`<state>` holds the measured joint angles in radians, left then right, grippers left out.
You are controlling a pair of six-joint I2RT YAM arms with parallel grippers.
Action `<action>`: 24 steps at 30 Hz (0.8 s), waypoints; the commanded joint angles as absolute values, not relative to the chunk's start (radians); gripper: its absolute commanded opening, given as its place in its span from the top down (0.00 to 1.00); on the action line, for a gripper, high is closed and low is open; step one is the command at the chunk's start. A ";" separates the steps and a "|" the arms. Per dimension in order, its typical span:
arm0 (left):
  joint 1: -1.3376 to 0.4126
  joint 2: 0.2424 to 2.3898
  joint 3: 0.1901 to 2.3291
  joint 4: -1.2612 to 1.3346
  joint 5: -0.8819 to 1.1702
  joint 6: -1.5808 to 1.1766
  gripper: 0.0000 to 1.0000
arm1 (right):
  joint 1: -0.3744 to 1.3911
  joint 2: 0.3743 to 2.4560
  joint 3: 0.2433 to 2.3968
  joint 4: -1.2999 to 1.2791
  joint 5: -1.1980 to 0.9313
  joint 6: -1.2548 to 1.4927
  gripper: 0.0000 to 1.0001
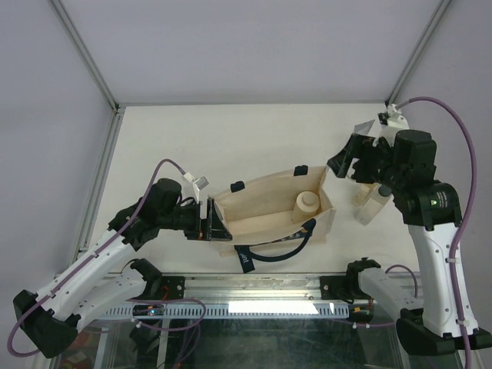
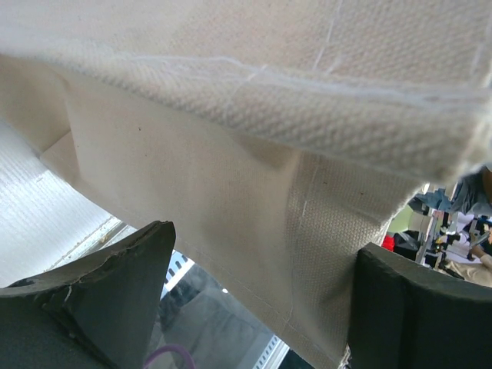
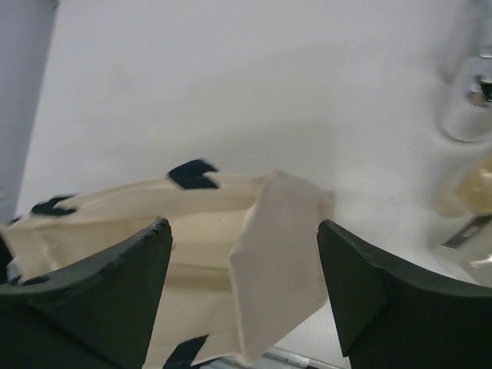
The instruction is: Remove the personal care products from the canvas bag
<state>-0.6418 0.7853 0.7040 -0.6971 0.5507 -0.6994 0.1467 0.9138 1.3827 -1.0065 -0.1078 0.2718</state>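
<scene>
Left jaws straddle canvas bag point(image 1: 261, 201) — bottle point(image 1: 307, 202) inside visible overhead only.

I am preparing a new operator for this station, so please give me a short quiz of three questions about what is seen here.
1. Fill in: in the top view, the bottles already out stand on the table to the ___ of the cloth bag.
2. True or false: the right gripper is closed on a bottle.
3. Where is the beige bottle with the tan cap? A) inside the bag B) on the table C) in the right gripper

Key: 1 right; 2 false, it is open and empty; 3 A.
</scene>
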 commanded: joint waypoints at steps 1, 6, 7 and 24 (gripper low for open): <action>-0.647 0.798 0.693 -0.673 0.555 -0.711 0.18 | 0.215 0.894 1.404 -0.955 -0.500 0.220 0.21; -0.646 0.821 0.698 -0.660 0.564 -0.702 0.18 | 0.339 0.921 1.379 -1.017 -0.547 0.237 0.28; -0.647 0.825 0.699 -0.660 0.564 -0.699 0.18 | 0.370 0.921 1.369 -1.014 -0.537 0.255 0.28; -0.647 0.770 0.662 -0.658 0.550 -0.729 0.18 | 0.618 0.910 1.139 -1.246 -0.098 0.626 0.22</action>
<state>-0.6418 0.7898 0.6827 -0.6590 0.5568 -0.7181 0.6132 0.9737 1.1969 -1.1786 -0.1967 0.4992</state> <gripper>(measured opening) 0.819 0.766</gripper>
